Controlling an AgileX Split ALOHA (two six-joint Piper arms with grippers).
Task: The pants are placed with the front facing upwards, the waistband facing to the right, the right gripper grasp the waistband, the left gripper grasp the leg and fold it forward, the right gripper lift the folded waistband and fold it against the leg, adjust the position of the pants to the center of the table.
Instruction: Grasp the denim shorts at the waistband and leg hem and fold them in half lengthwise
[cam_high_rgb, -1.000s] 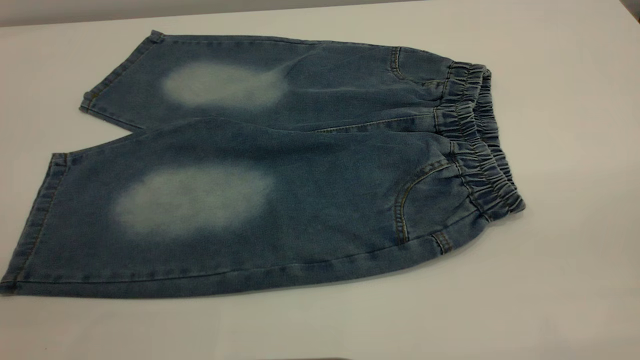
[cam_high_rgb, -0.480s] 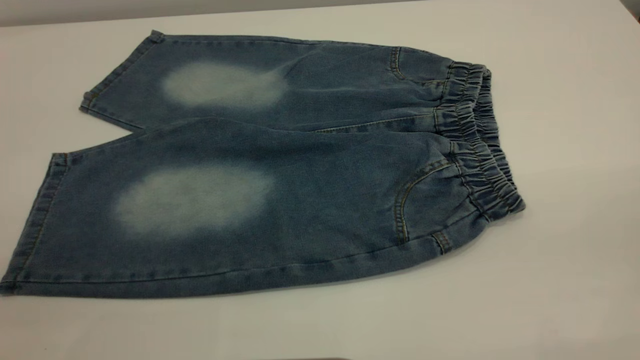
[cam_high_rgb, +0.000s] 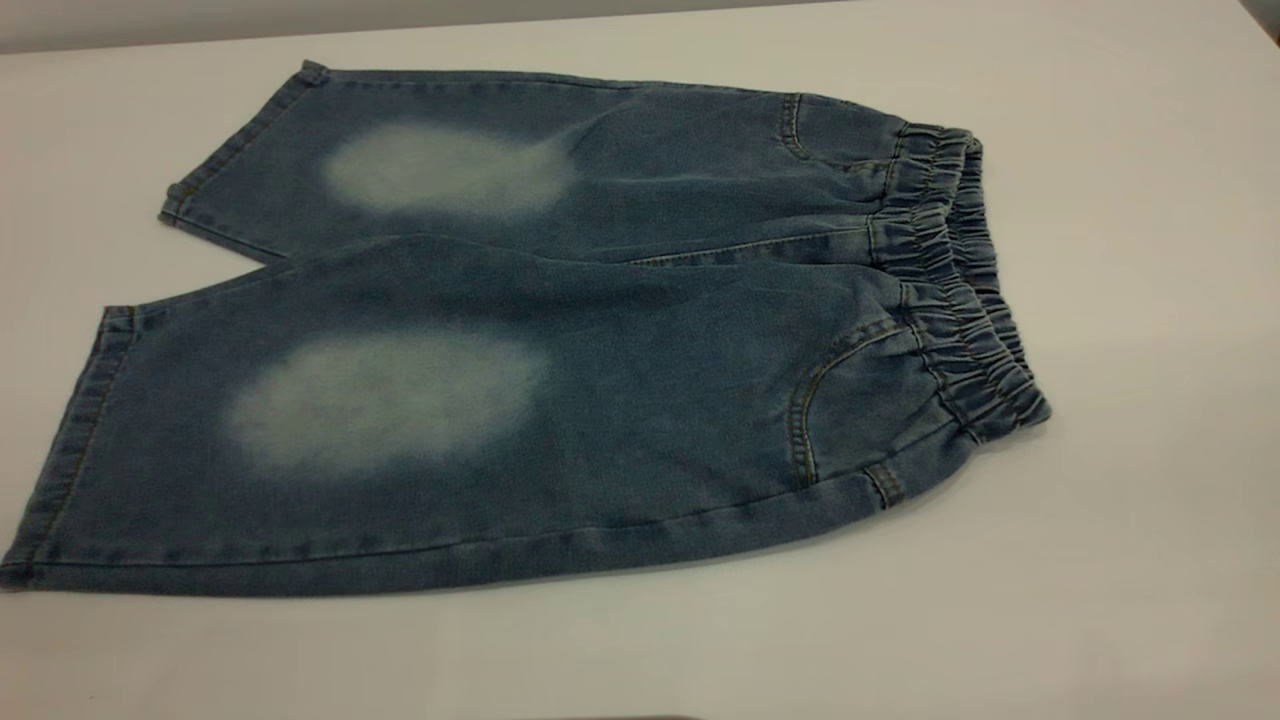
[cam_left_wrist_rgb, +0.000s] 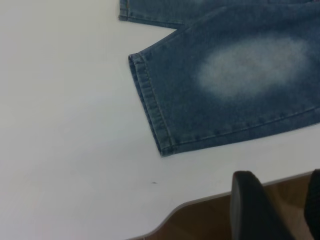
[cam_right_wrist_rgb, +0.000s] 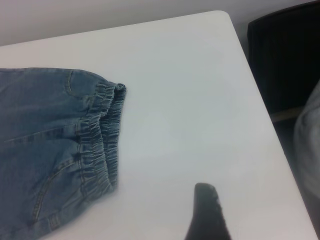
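Blue denim pants (cam_high_rgb: 620, 400) lie flat on the white table (cam_high_rgb: 1150, 250), front up, with a pale oval on each leg. The ruched waistband (cam_high_rgb: 950, 290) points right and both leg hems point left. Neither gripper shows in the exterior view. In the left wrist view my left gripper (cam_left_wrist_rgb: 282, 202) hangs open and empty over the table's near edge, a short way from the near leg's hem (cam_left_wrist_rgb: 150, 105). In the right wrist view part of my right gripper (cam_right_wrist_rgb: 207, 215) shows above bare table, apart from the waistband (cam_right_wrist_rgb: 100, 142), touching nothing.
Bare tabletop surrounds the pants, widest to the right of the waistband. Brown floor (cam_left_wrist_rgb: 200, 220) shows past the table's near edge. Beyond the table's right edge stand a dark object (cam_right_wrist_rgb: 285, 55) and a pale grey shape (cam_right_wrist_rgb: 307, 150).
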